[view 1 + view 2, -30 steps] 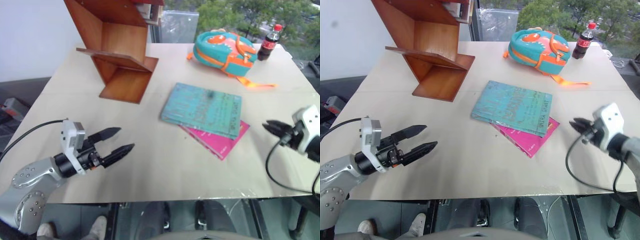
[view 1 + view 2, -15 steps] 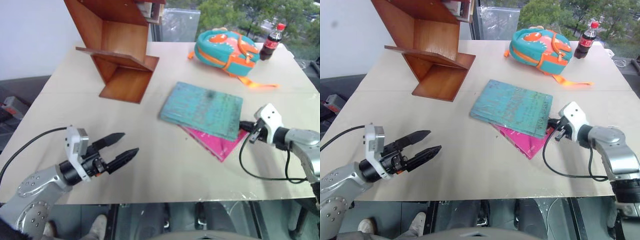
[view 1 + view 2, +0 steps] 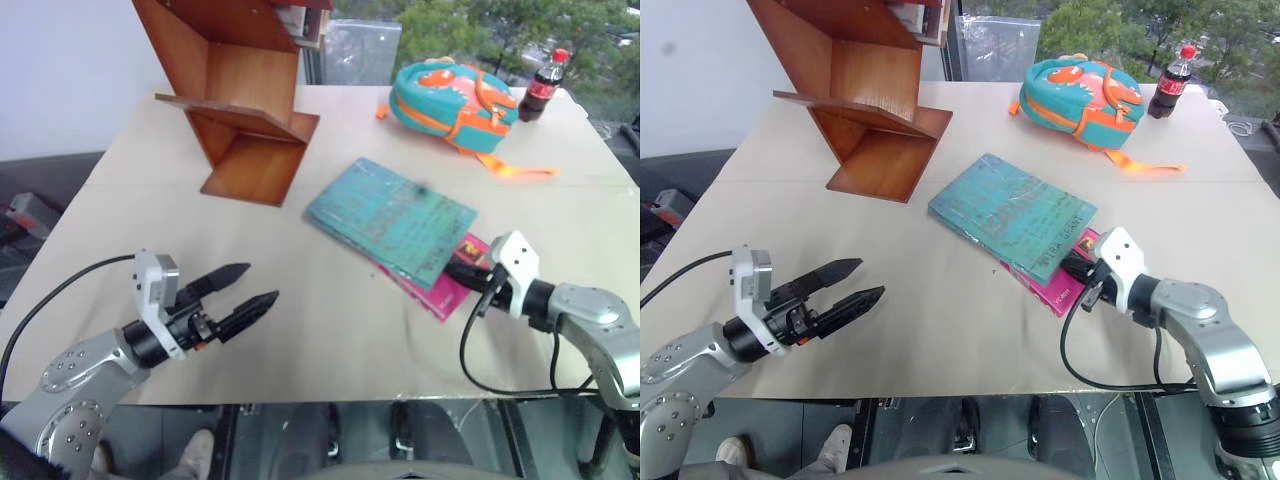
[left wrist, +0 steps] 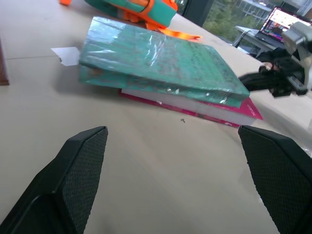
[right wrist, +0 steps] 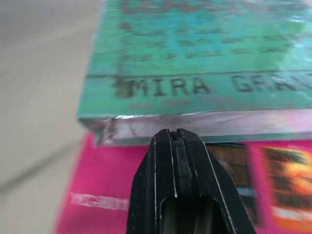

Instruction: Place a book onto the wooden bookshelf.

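The teal book [image 3: 1012, 214] lies flat on the table [image 3: 940, 330], on top of a pink book [image 3: 1060, 283] whose near corner pokes out from under it. Both sit well apart from the wooden bookshelf [image 3: 865, 95], which stands at the table's far left corner, so the book is not yet anywhere near its destination.

And here is the right gripper [image 3: 1077, 268], fingers pressed tight together, tips right up against the book's near edge over the pink cover. In the right wrist view the closed tips [image 5: 176, 141] point straight at the page edges of the teal book [image 5: 204, 73], just under its lower edge. That looks like a wedge, not a grasp: a book lying flat offers no edge to pinch, so closed fingers are probably there to push it or to slip beneath and lever it up (the pink book underneath gives a handy little step to work from).

The left gripper [image 3: 243, 295] hovers low over bare table on the other side, fingers spread wide and aimed toward the books. From the left wrist view its two pads [image 4: 80, 165] frame the stacked books, so it seems posted to receive or brace the book if it slides that way.

A backpack [image 3: 1078, 100] and a cola bottle [image 3: 1167, 80] stand at the far side, clear of the action.
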### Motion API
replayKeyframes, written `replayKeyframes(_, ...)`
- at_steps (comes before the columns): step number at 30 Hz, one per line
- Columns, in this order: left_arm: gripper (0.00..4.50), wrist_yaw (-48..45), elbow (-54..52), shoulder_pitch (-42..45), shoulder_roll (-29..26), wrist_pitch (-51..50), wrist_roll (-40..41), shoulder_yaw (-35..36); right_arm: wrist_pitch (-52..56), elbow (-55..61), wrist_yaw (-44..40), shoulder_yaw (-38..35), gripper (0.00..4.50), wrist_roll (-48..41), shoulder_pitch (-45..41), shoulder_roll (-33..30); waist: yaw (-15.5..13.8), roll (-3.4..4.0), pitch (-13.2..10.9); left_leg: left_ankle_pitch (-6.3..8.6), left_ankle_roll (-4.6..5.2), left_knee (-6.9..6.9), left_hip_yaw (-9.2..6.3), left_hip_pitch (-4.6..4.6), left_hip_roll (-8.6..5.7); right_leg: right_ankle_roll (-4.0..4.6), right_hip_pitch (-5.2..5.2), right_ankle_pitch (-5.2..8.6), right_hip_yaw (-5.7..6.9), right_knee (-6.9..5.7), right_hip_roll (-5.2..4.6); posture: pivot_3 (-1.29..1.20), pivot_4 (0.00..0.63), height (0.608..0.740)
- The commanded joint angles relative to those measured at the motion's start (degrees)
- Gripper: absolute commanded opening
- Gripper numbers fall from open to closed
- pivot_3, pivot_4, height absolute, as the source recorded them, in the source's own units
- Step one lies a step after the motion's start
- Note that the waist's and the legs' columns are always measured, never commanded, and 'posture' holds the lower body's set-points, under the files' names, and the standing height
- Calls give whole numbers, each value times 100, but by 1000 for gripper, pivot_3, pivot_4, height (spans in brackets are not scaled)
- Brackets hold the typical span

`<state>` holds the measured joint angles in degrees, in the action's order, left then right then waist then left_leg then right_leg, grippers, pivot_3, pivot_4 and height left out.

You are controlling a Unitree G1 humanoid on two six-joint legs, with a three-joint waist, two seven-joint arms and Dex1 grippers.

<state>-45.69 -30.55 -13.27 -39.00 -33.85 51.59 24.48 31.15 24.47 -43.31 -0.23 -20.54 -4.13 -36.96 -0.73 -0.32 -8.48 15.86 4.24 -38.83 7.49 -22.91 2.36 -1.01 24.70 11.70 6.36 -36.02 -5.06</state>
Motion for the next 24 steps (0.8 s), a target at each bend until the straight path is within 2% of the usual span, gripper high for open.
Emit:
replayKeyframes(1, 4500, 35, 16, 80, -18, -44, 114, 33, 57, 522, 73, 23, 29, -171, 66, 72, 4, 0, 0, 0, 0, 0, 1, 0, 0, 0, 0, 0, -1, 1, 0, 0, 150, 740)
replayKeyframes(5, 4500, 87, 140, 231, -6, -110, 106, -53, 56, 796, 290, 17, 29, -53, 199, 149, 1, 0, 0, 0, 0, 0, -1, 0, 0, -1, 0, 1, 1, 0, 1, 0, 150, 740)
replayKeyframes(7, 4500, 274, 222, 357, 53, -201, 61, -153, 153, 1023, 296, -297, 29, -214, 474, 75, -23, -1, 0, 0, 0, 0, -1, 0, 0, 0, 0, 1, 2, 0, 0, 0, 150, 740)
replayKeyframes(8, 4500, 366, 251, 404, 84, -217, 2, -206, 216, 1148, 271, -483, 267, -351, 624, 34, -32, 0, 0, 0, 0, 0, -3, -1, -2, 0, -1, 1, 3, 0, -2, 0, 150, 740)
replayKeyframes(10, 4500, 528, 339, 507, 176, -306, -4, -306, 292, 1454, 144, -945, 831, -694, 1046, -44, -33, -1, 0, 0, 1, 0, -4, -2, -6, -1, -2, 1, 2, 1, -6, 0, 150, 740)
replayKeyframes(13, 4500, 817, 497, 701, 304, -746, 405, -372, 185, 1822, 66, -1401, 2273, -784, 1676, -189, -21, -5, 1, 1, 2, -1, -5, -3, -7, -5, -5, -2, 1, 4, -6, 0, 150, 740)
replayKeyframes(17, 4500, 2118, 1165, 1395, 916, -1801, 1847, -388, -190, 2287, 22, -1887, 4286, -834, 2304, -188, -8, -12, 2, 0, 1, -1, -11, 5, 1, -11, -11, -3, -14, 1, -2, 0, 150, 740)
replayKeyframes(18, 4500, 2431, 1346, 1558, 1121, -1917, 2126, -435, -199, 2400, 72, -1922, 4439, -891, 2334, -161, -12, -9, 3, 0, 1, -2, -12, 7, 4, -11, -15, -3, -18, 1, 2, 0, 150, 740)
replayKeyframes(20, 4500, 3088, 1699, 1830, 1497, -2165, 2577, -514, -242, 2556, 159, -1907, 4439, -897, 2334, -157, 8, -32, -8, 0, 2, -25, -14, 12, 2, -12, -16, -4, -22, -27, -1, 0, 150, 740)
replayKeyframes(24, 4500, 3869, 2314, 2408, 2281, -2187, 2814, -681, -152, 2819, 460, -1719, 4439, -951, 2170, -76, -17, -56, -16, 1, 4, -48, -13, 13, -3, -9, -15, -2, -26, -50, -7, 0, 150, 740)
